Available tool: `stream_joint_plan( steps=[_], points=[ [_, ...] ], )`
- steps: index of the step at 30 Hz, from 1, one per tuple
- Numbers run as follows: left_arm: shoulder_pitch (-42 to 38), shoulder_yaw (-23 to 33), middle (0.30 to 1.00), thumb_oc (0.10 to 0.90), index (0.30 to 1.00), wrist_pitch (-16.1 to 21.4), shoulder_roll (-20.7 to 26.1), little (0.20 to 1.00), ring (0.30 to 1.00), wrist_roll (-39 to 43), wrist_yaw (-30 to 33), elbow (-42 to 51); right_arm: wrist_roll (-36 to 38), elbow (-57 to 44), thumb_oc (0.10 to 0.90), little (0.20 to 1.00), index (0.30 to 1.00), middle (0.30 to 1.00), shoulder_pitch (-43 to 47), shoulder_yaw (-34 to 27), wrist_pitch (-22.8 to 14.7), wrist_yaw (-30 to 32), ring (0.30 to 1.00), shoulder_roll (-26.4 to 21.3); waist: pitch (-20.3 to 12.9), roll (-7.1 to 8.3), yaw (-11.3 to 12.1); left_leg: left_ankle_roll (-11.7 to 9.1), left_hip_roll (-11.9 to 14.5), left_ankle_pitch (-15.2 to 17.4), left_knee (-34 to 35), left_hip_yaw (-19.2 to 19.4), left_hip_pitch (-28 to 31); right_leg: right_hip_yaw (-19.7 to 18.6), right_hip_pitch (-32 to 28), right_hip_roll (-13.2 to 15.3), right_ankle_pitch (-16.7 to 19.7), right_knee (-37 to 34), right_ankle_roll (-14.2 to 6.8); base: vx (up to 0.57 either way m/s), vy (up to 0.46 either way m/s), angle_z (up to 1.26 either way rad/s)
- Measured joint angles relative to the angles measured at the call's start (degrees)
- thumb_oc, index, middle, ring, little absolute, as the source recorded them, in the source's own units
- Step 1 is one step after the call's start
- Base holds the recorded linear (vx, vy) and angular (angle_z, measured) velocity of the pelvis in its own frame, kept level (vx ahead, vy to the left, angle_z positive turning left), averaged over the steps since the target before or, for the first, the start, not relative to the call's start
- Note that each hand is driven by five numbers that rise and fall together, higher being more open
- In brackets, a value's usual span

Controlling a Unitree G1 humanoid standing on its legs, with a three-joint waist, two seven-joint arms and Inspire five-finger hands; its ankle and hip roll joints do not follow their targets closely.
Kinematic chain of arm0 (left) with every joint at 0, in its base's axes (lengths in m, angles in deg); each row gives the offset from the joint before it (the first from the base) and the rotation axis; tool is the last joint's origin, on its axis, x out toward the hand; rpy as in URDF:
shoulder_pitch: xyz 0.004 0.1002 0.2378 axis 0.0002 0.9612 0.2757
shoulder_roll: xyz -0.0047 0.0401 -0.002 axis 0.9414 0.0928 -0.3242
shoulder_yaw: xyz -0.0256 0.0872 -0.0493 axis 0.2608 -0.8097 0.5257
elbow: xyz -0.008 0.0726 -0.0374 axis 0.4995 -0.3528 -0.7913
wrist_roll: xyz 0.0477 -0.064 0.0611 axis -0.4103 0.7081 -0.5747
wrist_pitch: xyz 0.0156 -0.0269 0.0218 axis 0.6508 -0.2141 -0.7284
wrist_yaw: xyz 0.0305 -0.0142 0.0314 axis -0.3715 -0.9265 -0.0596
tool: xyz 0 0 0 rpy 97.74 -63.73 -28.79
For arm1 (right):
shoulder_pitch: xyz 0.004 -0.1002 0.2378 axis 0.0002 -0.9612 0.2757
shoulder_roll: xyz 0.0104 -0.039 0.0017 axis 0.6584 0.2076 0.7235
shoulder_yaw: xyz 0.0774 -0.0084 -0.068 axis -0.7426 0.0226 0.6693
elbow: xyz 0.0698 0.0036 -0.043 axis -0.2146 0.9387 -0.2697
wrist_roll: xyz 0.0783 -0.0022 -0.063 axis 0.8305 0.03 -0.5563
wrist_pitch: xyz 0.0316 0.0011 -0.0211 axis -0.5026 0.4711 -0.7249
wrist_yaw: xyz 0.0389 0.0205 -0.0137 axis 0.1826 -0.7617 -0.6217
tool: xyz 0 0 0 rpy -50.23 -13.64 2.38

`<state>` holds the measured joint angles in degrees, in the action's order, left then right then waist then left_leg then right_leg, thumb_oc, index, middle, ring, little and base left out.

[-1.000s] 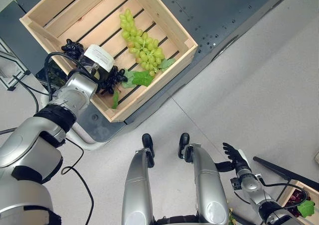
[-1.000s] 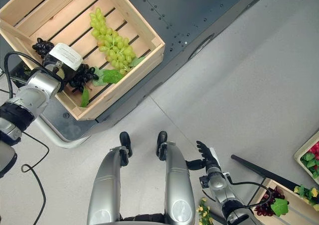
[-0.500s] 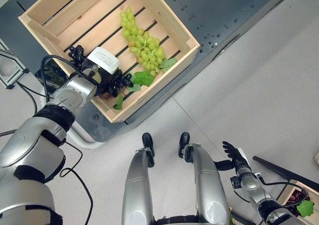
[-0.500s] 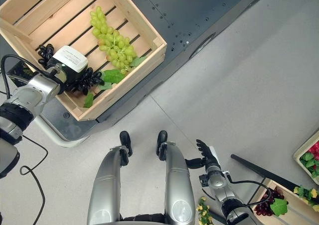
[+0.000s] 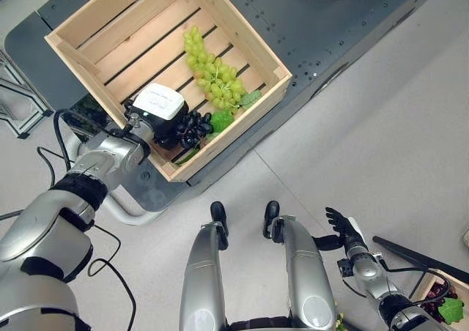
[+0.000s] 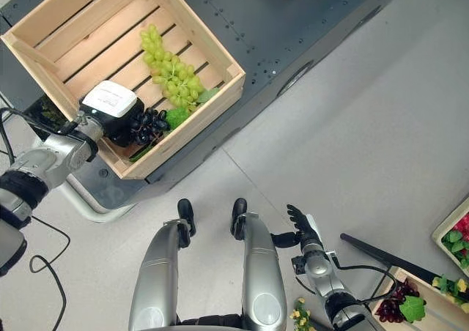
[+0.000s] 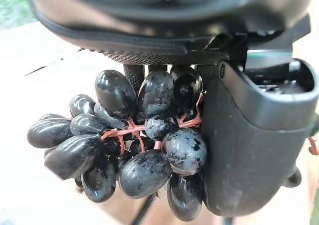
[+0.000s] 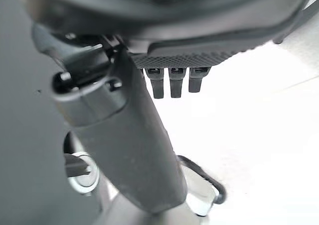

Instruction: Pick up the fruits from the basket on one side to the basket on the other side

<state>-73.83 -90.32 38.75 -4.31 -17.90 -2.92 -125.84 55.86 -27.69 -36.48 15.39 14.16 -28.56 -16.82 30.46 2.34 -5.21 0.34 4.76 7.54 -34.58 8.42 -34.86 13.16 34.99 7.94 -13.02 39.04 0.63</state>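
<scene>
Left hand: the left hand (image 5: 157, 115) sat at the upper left of the head view, inside the wooden crate (image 5: 242, 23), its fingers and thumb curled round the black grapes (image 7: 129, 140).
Black grapes: one bunch of glossy, oval, near-black berries on reddish stems, pressed against the thumb in the wrist view (a green leaf (image 5: 220, 120) lay just beside them).
Green grapes: one long bunch of green grapes (image 5: 212, 71) lay on the crate's slats, near the black bunch.
Crate: pale plain wood, slatted floor with dark gaps, standing on a dark grey platform (image 5: 322, 23) dotted with small holes.
Right hand: the right hand (image 5: 341, 227) hung at the lower right above the pale floor (image 5: 388, 140), fingers straight and spread, holding nothing.
Other things: a second crate (image 6: 429, 302) with dark fruit and a leaf at the lower right corner.
</scene>
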Motion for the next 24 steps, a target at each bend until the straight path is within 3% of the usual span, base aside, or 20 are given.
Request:
stream_joint_plan(
  steps=[10,24],
  points=[
    [10.70,18.29,0.300,0.400,0.300,1.44,-4.19,0.300,0.300,24.02,0.99,1.25,-0.12,-4.84,0.800,0.900,0.900,0.900,-3.99,-0.29,0.57,0.93,0.900,0.15,0.00,-0.01,0.07,-0.54,-0.07,-0.38,2.92,0.03,7.46,-0.08,-7.04,-0.52,0.02,-2.39,-0.06,0.00,-0.002,0.00],
    [18.87,28.71,0.300,0.400,0.300,1.12,-7.38,0.300,0.300,41.75,0.46,6.27,-0.40,-11.60,0.800,0.900,0.900,0.900,-6.61,-0.79,0.81,1.12,0.900,2.54,-0.25,-0.37,1.52,-1.19,-0.34,-2.52,13.84,1.18,21.69,-0.23,-19.69,-1.83,1.23,-11.02,-0.63,0.03,-0.015,-0.03]
  ],
)
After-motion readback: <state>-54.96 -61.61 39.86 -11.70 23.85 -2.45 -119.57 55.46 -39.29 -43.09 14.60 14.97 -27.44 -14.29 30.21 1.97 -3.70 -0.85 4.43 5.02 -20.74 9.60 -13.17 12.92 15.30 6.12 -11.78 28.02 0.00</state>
